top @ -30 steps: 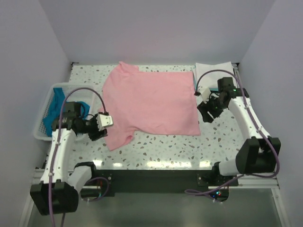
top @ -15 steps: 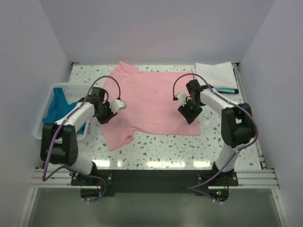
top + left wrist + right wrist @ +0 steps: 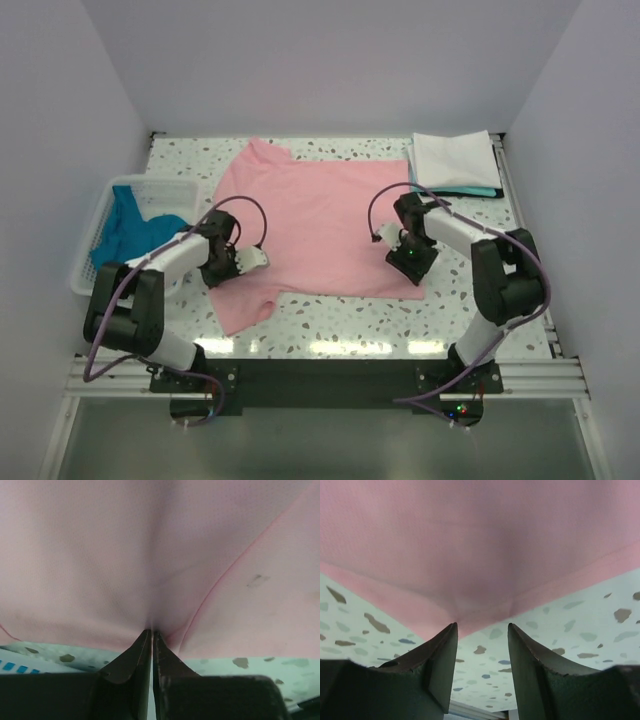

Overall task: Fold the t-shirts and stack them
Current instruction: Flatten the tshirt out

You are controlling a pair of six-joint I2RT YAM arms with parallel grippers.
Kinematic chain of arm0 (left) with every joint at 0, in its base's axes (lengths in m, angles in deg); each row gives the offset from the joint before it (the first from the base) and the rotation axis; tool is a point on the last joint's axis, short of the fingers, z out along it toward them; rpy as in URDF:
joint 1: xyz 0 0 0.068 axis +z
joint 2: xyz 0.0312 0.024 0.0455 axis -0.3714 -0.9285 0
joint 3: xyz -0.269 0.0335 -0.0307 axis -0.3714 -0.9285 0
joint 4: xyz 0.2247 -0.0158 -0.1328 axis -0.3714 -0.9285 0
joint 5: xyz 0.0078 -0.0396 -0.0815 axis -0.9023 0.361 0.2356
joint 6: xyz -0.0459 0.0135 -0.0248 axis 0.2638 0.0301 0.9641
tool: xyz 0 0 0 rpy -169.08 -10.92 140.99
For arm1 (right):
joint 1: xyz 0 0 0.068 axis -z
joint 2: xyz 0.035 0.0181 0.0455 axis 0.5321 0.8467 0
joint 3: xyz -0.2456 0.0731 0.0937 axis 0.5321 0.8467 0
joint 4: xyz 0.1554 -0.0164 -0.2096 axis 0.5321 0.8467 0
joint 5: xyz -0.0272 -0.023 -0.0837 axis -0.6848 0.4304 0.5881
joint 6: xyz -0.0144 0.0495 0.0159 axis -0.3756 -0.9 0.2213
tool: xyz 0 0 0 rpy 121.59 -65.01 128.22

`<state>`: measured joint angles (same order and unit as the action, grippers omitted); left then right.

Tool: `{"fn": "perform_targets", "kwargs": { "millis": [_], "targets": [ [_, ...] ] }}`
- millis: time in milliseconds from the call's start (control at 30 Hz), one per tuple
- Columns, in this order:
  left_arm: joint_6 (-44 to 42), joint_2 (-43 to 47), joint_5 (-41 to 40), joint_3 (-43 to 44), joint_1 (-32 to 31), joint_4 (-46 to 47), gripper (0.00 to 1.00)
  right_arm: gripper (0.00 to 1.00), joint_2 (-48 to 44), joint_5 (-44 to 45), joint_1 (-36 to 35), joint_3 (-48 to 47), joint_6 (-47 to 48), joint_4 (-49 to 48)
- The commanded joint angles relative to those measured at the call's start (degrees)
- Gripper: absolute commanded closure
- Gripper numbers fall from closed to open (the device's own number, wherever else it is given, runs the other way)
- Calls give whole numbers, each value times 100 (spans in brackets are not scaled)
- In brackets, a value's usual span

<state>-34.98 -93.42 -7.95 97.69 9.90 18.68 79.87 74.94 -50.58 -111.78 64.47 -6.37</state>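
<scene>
The light pink t-shirt (image 3: pixel 320 215) lies spread flat over the middle of the table. My left gripper (image 3: pixel 228 265) is at its left edge by the near sleeve. In the left wrist view, the left gripper (image 3: pixel 151 630) has its jaws shut on a pinched fold of the pink cloth (image 3: pixel 150 555). My right gripper (image 3: pixel 410 262) is at the shirt's near right corner. In the right wrist view, the right gripper (image 3: pixel 482 626) is open, its tips at the pink hem (image 3: pixel 470 605), with nothing gripped. A folded white t-shirt (image 3: pixel 455 160) lies on a teal-blue one (image 3: pixel 475 191) at the back right.
A white lattice basket (image 3: pixel 85 285) stands at the table's left edge and holds a crumpled teal-blue t-shirt (image 3: pixel 125 225). The speckled tabletop (image 3: pixel 340 315) shows along the near edge, in front of the pink shirt.
Both arms swung in from the sides and came down onto the pink shirt. The left gripper closed on its left edge. The right gripper moved to the near right hem.
</scene>
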Motion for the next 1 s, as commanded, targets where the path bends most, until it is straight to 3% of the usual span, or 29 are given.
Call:
{"fn": "perform_targets", "kwargs": {
  "millis": [0, 167, 267, 467, 633, 767, 967],
  "targets": [
    [-590, 438, 43, -188, -75, -864, 90, 51, -687, 173, -37, 222, 326, 347],
    [-1047, 1114, 727, 118, -365, -2023, 90, 55, -1074, -64, -37, 74, 624, 1234],
    [-742, 1046, 949, 725, -348, -2114, 90, 55, -1233, -476, -46, -347, 652, 1684],
    [469, 81, 872, 1665, -313, -904, 93, 55, -532, -724, -63, -1086, -85, 1202],
    [841, -773, 362, 2105, -304, -549, 96, 56, 5, -443, -90, -1140, -227, 639],
    [789, -1125, 273, 1984, -322, -523, 98, 57, 182, -205, -108, -947, -52, 515],
    [684, -855, 256, 1219, -514, -724, 100, 58, -116, 23, -107, -209, 326, 497]
  ]
}}
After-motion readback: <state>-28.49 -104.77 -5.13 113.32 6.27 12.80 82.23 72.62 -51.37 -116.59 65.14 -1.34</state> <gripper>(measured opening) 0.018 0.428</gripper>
